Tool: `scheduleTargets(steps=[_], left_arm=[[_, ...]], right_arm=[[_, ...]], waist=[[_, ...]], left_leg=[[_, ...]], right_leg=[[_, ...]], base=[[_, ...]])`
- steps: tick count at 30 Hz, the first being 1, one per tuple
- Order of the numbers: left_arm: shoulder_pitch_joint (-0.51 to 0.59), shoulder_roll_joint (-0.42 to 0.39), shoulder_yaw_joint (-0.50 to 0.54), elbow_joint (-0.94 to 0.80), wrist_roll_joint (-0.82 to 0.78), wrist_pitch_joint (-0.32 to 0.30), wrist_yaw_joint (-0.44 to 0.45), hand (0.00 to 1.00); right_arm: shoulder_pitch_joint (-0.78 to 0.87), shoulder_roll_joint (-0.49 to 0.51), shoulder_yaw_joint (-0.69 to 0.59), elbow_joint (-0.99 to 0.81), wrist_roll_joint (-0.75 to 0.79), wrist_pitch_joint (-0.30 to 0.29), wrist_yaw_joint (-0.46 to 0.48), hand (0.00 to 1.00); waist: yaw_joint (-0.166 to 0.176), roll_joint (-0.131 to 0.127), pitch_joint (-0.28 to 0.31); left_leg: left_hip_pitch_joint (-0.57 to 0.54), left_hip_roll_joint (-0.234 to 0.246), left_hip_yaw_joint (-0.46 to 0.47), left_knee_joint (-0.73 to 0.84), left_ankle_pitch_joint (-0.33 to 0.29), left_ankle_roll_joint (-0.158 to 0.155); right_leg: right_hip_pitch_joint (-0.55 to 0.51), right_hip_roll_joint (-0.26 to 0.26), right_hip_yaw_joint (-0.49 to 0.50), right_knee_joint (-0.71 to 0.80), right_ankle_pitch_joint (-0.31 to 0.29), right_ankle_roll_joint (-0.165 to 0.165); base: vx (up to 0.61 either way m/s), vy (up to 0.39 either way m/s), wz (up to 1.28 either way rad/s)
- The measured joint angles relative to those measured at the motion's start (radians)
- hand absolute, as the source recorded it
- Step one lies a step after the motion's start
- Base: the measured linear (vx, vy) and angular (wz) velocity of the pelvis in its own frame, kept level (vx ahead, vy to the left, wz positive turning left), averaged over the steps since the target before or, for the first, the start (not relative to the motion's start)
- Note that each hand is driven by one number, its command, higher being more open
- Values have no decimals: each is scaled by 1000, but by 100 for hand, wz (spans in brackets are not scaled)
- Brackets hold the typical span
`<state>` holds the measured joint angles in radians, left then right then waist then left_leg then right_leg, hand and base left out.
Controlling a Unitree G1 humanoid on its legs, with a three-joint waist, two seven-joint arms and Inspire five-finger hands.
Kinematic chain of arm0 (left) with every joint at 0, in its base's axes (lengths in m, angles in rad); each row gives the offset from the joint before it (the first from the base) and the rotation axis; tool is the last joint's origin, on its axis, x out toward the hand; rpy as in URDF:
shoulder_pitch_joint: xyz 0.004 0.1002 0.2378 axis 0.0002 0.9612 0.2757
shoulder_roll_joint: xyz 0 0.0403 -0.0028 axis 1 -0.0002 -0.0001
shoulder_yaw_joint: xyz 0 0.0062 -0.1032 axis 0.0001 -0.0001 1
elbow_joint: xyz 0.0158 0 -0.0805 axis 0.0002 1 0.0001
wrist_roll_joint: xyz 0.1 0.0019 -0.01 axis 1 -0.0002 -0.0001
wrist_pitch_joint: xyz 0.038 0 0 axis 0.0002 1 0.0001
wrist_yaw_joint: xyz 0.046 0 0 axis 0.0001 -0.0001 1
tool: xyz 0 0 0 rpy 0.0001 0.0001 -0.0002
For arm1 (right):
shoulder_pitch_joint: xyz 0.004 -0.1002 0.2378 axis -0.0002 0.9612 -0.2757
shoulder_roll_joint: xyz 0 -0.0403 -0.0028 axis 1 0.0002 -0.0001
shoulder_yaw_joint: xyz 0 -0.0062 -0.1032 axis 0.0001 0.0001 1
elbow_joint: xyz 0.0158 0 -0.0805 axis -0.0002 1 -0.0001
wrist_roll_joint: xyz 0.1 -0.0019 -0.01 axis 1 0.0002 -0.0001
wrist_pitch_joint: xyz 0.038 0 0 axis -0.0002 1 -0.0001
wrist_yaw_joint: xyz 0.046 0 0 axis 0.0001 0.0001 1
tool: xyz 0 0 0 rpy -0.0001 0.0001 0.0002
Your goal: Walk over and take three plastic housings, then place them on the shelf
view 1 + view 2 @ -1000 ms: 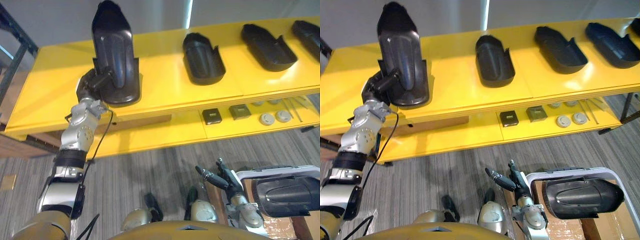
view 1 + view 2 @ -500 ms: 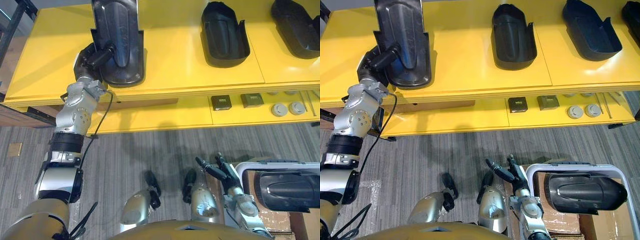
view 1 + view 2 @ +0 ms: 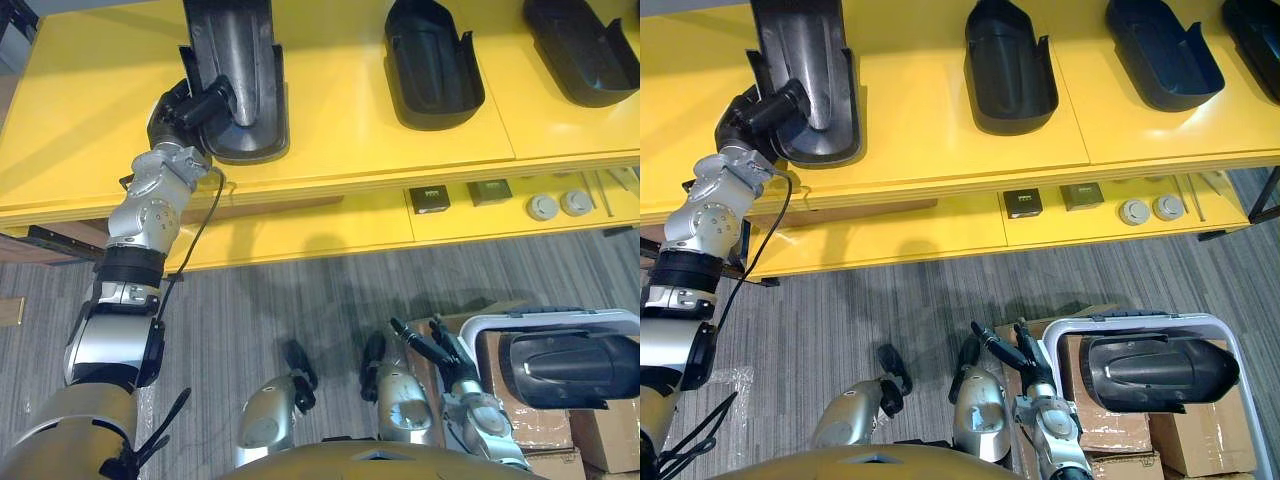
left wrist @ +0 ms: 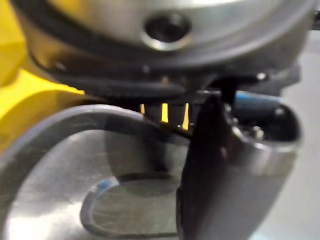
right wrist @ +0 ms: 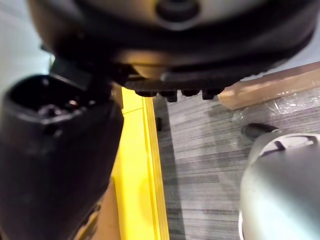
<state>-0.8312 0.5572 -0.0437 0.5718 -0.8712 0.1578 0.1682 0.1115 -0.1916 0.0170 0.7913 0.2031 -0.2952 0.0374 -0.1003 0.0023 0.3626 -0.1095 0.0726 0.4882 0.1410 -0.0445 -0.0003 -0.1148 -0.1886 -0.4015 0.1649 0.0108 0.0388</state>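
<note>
Left eye view gives you the long black moulded plastic housing (image 3: 235, 70) held hollow side up over the left end of the glossy yellow shelf (image 3: 340, 130), its far end still raised and its rounded near end just inside the front edge. Your left hand (image 3: 190, 105) has that end. Its fingers and thumb are easing open at the rim, and the left wrist view shows the thumb against the smooth inner trough. A pinch suits a thin, rigid shell wall.

You appear to be setting it in line with the next matching black housing (image 3: 432, 65) and another beyond it (image 3: 580, 45), each well apart along the shelf.

Your right hand (image 3: 445, 350) hangs low with fingers straight and spread, holding nothing. It is beside the white tube-framed cart (image 3: 540, 318), where a further black housing (image 3: 570, 368) lies dome side up over brown cardboard boxes (image 3: 600, 435), handy for a later pick.
</note>
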Motion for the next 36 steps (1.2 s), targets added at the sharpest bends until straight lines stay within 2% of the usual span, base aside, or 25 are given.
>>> scheduleTargets(steps=[9, 12, 19, 23, 28, 30, 36], left_arm=[[-37, 2, -11, 59, 42, -4, 24, 100], [-48, 2, -21, 72, 70, -4, 78, 100], [-77, 2, -20, 127, 61, 28, 97, 100], [-70, 2, -20, 143, 67, 45, 86, 100], [-12, 2, -17, 175, 151, 80, 33, 100], [20, 2, -17, 175, 140, 108, 0, 100], [61, 1, -18, 175, 127, 151, -89, 100]], right_arm=[[6, 0, -5, 0, 7, 1, -7, 100], [13, 1, -5, -1, 20, 1, -8, 100], [50, 24, -7, -1, 39, 3, -13, 100], [66, 41, -8, 0, 36, 5, -15, 100], [97, 43, -12, 42, 28, 7, -22, 100], [113, 43, -25, 69, 28, 7, -23, 100], [115, 43, -67, 127, 27, 9, -22, 100]], waist=[[-1, 0, 0], [-12, 0, 0], [-18, 1, -1], [-20, 4, -7], [-38, 11, -72], [-40, 26, -115], [-41, 55, -147]], left_leg=[[13, 10, 17, 3, -15, 0], [16, 12, 18, 13, -22, -4], [58, 10, 21, 11, -25, -5], [88, 7, 24, 0, -27, -8], [133, 3, 37, -11, -28, -10], [140, 2, 39, -23, -28, -12], [177, -3, 38, -58, -20, -25]], right_leg=[[23, 13, 8, -33, 12, 1], [35, 14, 7, -43, 15, 4], [85, 18, 1, -67, 15, 5], [120, 20, -5, -88, 17, 8], [173, 27, -7, -129, 22, 15], [179, 31, -9, -143, 23, 17], [207, 32, -21, -151, 24, 18]], base=[[-19, 2, -5], [0, 0, 0], [18, 9, 0], [0, 0, 0], [25, 11, -3], [31, 13, -4], [-16, 20, -1]])
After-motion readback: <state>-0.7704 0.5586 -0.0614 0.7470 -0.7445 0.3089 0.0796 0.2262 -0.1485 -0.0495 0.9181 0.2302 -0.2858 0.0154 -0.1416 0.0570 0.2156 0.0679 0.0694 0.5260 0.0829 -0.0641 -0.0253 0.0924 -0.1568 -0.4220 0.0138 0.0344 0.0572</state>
